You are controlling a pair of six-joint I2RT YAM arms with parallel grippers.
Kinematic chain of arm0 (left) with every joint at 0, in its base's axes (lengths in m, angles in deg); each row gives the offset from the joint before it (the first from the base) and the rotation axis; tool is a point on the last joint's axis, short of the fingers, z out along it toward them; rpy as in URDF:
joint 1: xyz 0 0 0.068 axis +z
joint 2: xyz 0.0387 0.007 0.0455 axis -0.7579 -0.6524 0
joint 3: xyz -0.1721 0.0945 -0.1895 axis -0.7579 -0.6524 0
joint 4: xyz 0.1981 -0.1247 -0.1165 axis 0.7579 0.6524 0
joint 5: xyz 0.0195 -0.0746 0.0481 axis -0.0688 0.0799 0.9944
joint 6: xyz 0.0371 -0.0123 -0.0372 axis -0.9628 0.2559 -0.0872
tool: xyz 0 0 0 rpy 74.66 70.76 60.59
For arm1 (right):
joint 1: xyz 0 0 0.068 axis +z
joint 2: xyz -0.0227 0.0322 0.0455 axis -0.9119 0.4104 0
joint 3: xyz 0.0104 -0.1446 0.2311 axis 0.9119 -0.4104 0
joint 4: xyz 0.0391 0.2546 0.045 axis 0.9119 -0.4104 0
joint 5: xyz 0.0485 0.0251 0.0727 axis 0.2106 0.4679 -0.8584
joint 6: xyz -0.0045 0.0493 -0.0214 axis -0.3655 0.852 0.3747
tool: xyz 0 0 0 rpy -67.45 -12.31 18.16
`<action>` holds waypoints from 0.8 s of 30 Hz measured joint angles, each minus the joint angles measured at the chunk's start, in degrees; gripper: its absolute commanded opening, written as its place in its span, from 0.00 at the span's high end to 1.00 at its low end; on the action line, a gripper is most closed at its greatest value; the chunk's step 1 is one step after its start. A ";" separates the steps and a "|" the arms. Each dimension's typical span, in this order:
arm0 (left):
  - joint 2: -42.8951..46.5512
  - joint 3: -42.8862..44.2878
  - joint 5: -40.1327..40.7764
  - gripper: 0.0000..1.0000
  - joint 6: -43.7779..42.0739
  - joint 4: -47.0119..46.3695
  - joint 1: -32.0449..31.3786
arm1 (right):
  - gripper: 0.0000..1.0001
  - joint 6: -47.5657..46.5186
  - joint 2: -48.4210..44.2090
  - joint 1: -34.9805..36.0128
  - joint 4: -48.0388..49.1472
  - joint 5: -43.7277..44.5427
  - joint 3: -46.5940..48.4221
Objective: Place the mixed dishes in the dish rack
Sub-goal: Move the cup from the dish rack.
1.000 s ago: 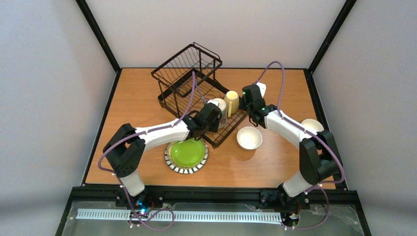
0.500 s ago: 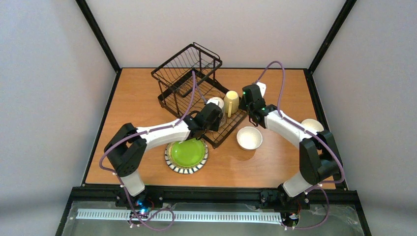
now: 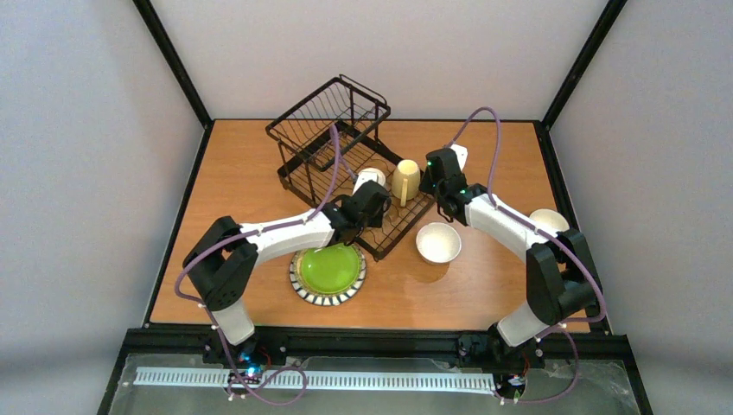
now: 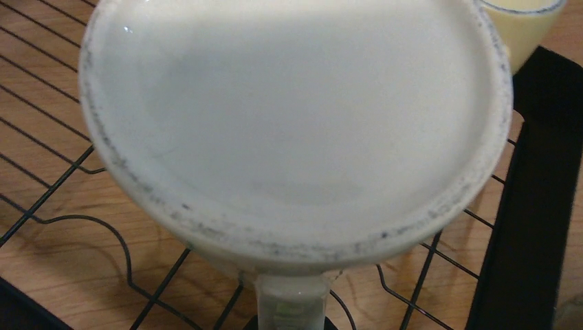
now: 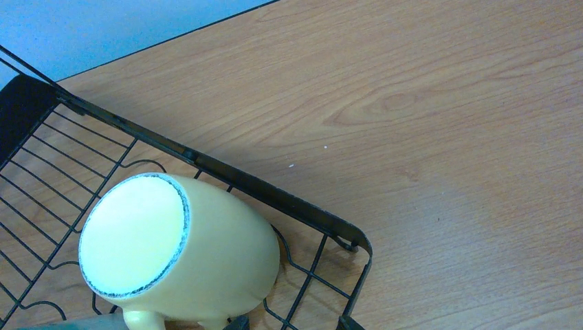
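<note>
Dish rack: black wire, at the far middle of the counter, with its raised basket at the far end. Two dishes sit on its flat base: a cream mug by the right edge and a white mug just left of it.

Change noted: over the last second the white mug has shifted left and farther in, away from the cream mug, while the left jaws narrowed close behind it. I cannot tell whether they grip it, as the mug fills the wrist view. The right jaws stand wide beside the cream mug, holding nothing.

Not yet racked: the green plate, a near bowl and a right-edge bowl. Judgement: loading is partly done.
</note>
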 measured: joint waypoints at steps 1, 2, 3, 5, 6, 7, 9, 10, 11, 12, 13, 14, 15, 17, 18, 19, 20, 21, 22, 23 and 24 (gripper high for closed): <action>0.00 -0.07 0.52 0.80 0.57 0.07 0.00 | 0.27 0.00 0.00 0.00 0.04 0.00 0.00; 0.00 -0.11 1.01 0.80 1.14 0.17 0.00 | 0.27 0.02 0.00 0.00 0.11 -0.02 -0.04; 0.00 -0.15 1.62 0.81 1.75 0.22 0.00 | 0.27 0.02 0.00 0.00 0.09 -0.02 -0.07; 0.00 -0.22 2.75 0.81 2.91 0.26 0.00 | 0.27 0.02 0.00 -0.02 0.09 -0.13 -0.09; 0.00 -0.22 3.32 0.81 3.50 0.26 0.00 | 0.27 0.02 0.00 -0.04 0.11 -0.17 -0.11; 0.00 -0.22 3.80 0.81 3.93 0.33 0.00 | 0.27 0.02 0.00 -0.04 0.09 -0.20 -0.11; -0.02 -0.22 5.05 0.82 5.09 0.72 0.00 | 0.27 0.02 0.00 -0.04 0.09 -0.22 -0.11; -0.13 -0.17 5.81 0.82 5.66 0.92 0.00 | 0.27 0.02 0.00 -0.04 0.11 -0.22 -0.11; -0.37 -0.07 6.58 0.82 6.19 1.09 0.00 | 0.27 0.00 0.00 -0.04 0.09 -0.22 -0.11; -0.74 0.15 7.37 0.82 6.69 1.27 0.00 | 0.27 0.00 0.00 -0.04 0.11 -0.22 -0.13; -1.14 0.46 8.07 0.83 7.15 1.55 0.00 | 0.27 0.02 0.00 -0.04 0.09 -0.22 -0.15; -1.60 0.98 8.96 0.83 7.82 1.97 0.00 | 0.27 0.02 0.00 -0.04 0.09 -0.22 -0.17; -2.08 1.60 9.66 0.83 8.41 2.40 0.00 | 0.27 0.02 0.00 -0.04 0.09 -0.22 -0.20; -3.43 3.21 11.08 0.85 9.64 3.45 0.00 | 0.27 0.00 -0.02 -0.04 0.11 -0.22 -0.33; -4.20 4.17 11.78 0.86 10.25 4.00 0.00 | 0.27 0.02 -0.02 -0.04 0.09 -0.24 -0.39; -5.03 5.29 12.48 0.86 10.82 4.57 0.00 | 0.27 0.02 -0.02 -0.04 0.11 -0.26 -0.50; -5.75 6.16 12.94 0.86 11.26 5.03 0.00 | 0.27 0.02 -0.02 -0.04 0.09 -0.28 -0.55; -6.88 7.67 13.79 0.86 12.02 5.88 0.00 | 0.27 0.00 -0.02 -0.04 0.09 -0.31 -0.57; -7.78 8.83 14.38 0.86 12.59 6.49 0.00 | 0.27 0.02 -0.04 -0.04 0.09 -0.33 -0.59; -8.92 10.29 14.97 0.86 13.31 7.10 0.00 | 0.27 0.00 -0.07 -0.04 0.09 -0.37 -0.61; -9.97 11.67 15.58 0.86 14.08 7.69 0.00 | 0.27 0.00 -0.15 -0.04 0.11 -0.42 -0.61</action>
